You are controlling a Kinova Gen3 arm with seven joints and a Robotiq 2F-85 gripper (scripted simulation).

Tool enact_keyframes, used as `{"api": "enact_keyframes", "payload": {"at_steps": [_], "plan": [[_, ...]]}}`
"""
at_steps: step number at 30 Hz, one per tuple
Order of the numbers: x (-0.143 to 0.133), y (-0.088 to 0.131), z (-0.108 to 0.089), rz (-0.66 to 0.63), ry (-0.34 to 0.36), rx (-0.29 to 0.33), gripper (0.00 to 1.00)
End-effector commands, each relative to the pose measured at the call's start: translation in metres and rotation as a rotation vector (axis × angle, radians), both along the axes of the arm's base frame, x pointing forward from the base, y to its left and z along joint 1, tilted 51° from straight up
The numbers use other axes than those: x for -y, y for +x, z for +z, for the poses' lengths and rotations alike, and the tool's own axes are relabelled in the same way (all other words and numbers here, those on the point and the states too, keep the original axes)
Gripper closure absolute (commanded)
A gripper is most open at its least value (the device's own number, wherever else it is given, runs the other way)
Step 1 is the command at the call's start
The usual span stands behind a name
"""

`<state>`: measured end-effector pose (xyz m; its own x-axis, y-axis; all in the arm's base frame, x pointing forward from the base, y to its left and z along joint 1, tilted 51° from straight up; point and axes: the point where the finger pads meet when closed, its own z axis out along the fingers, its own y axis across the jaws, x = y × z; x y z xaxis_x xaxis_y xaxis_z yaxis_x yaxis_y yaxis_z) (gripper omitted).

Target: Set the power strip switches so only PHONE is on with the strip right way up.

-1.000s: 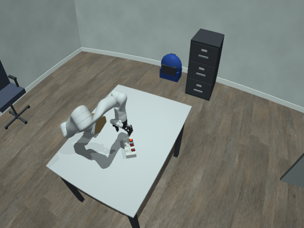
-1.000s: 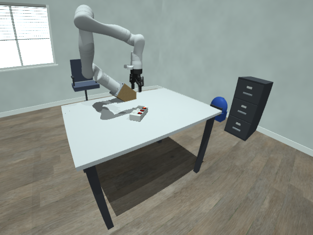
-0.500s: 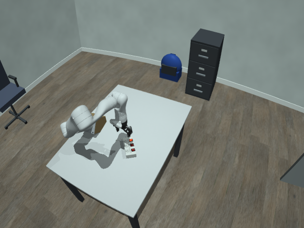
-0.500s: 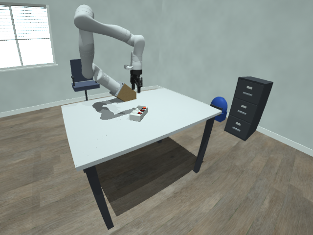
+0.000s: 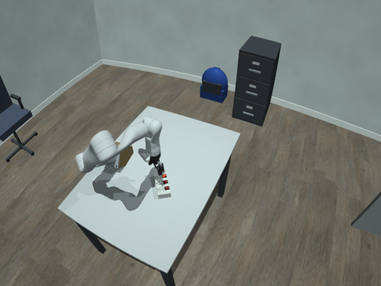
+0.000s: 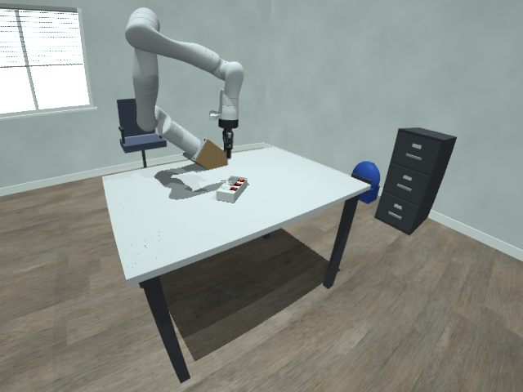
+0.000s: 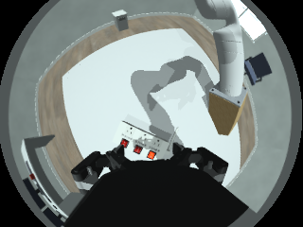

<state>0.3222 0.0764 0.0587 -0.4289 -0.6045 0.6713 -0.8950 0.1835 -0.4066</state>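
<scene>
Jaws [image 5: 161,171] [image 6: 228,155], apart, above the bench [image 5: 196,148] [image 6: 177,236] [image 7: 99,85]; the strip [image 5: 164,195] [image 6: 226,195] [image 7: 163,150] lies below them, on the bench.

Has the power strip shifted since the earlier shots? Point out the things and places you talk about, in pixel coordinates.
No. The power strip [image 5: 161,186] [image 6: 228,193] [image 7: 144,142] lies in the same spot against the edges of the table [image 5: 122,227] [image 6: 177,228] [image 7: 104,85] in both the top and exterior views.
</scene>
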Motion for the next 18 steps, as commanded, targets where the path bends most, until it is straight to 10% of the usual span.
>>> {"api": "enact_keyframes", "payload": {"at_steps": [1, 18], "plan": [[-0.001, 0.001, -0.005, -0.060, 0.018, 0.070, 0.00], [0.013, 0.017, -0.014, -0.453, 0.085, 0.536, 0.00]]}}
